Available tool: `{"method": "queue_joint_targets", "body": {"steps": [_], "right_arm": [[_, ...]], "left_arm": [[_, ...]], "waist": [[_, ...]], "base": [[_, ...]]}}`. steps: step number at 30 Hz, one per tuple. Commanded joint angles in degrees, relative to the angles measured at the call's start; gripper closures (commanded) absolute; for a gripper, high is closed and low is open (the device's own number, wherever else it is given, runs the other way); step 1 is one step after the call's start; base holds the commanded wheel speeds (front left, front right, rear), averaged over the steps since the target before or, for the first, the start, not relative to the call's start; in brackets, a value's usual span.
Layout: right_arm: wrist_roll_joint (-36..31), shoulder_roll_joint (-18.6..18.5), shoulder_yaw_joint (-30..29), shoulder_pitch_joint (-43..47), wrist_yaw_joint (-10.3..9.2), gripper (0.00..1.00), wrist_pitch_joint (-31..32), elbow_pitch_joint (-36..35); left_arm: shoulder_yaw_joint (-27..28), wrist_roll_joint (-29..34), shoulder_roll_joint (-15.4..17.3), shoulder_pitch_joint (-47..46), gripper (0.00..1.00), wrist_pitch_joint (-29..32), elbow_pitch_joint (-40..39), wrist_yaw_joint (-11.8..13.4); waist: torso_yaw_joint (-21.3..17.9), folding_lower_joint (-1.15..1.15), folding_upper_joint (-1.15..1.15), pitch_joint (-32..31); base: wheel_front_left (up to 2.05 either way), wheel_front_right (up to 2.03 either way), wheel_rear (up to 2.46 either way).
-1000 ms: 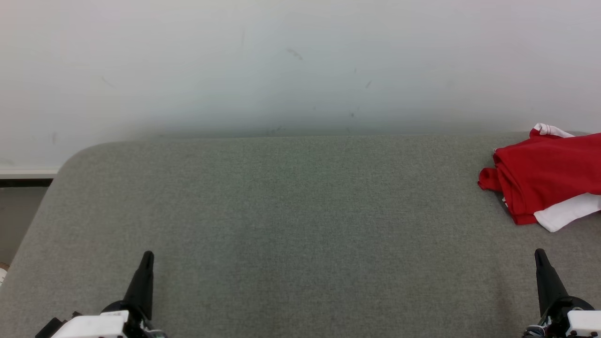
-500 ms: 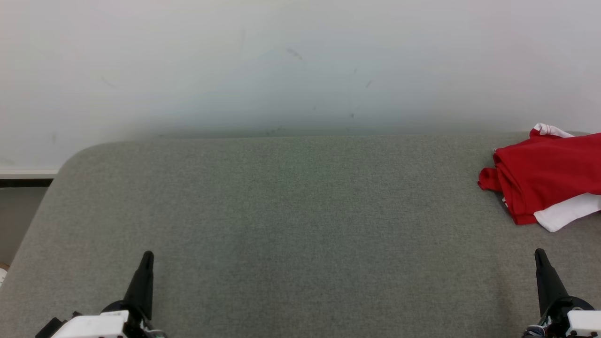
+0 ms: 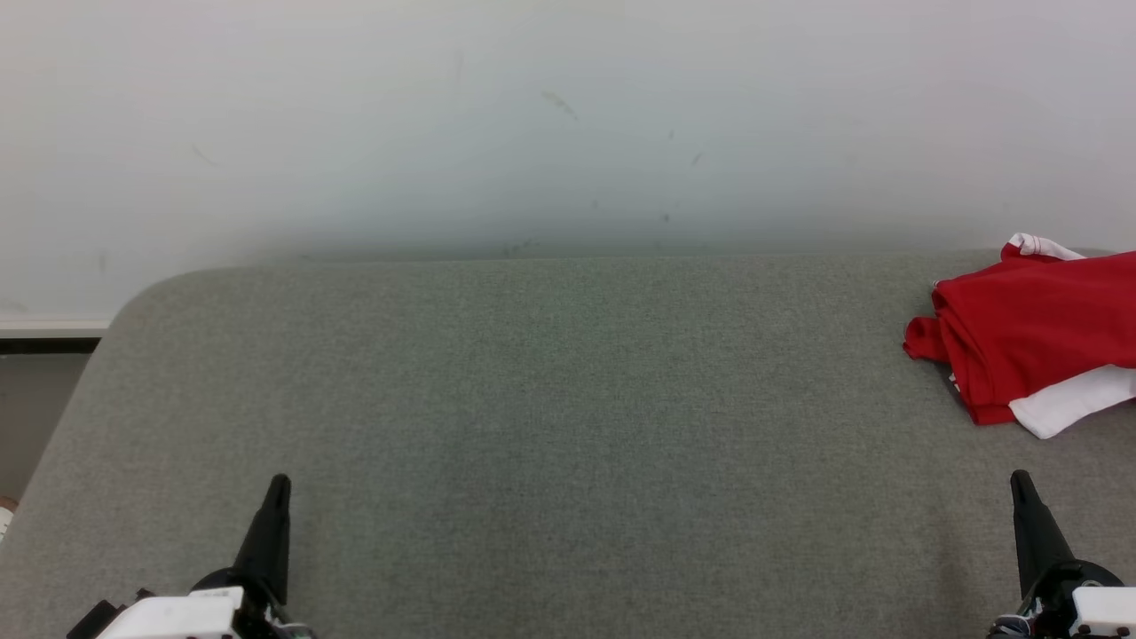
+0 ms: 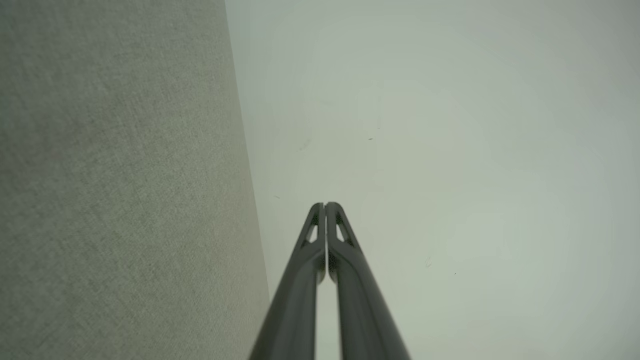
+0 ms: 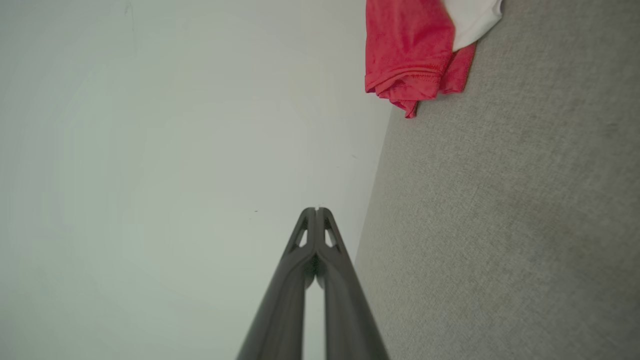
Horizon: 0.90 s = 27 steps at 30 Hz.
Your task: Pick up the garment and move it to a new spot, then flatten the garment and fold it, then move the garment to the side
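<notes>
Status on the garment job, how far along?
Looks finished, I'd judge: the red-and-white garment lies as a compact layered bundle at the far right of the grey table, folded and set aside. In hand: nothing; the left pincer and right pincer are both shut, empty, well clear of it. Left: nothing obvious, though the fold is rough.

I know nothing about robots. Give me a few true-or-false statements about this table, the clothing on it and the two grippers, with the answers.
1. The garment is red and white. True.
2. It lies in the middle of the grey table. False: it lies far over on the robot's right side.
3. The right gripper holds the garment. False: it is shut on nothing and is apart from the garment.
4. The left gripper is shut. True.
</notes>
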Motion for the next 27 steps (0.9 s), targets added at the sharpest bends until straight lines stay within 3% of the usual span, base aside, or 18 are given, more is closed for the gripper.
{"method": "queue_joint_targets", "body": {"steps": [1,27], "right_arm": [[0.09,-0.1,-0.2,-0.7,-0.11,1.0,0.22,0.17],[0.12,-0.1,-0.17,-0.69,-0.11,1.0,0.19,0.17]], "left_arm": [[0.14,-0.81,0.38,-0.42,1.0,0.21,0.05,-0.23],[0.13,-0.81,0.38,-0.42,1.0,0.21,0.04,-0.23]], "waist": [[0.0,0.0,0.0,0.0],[0.0,0.0,0.0,0.0]], "base": [[0.0,0.0,0.0],[0.0,0.0,0.0]]}}
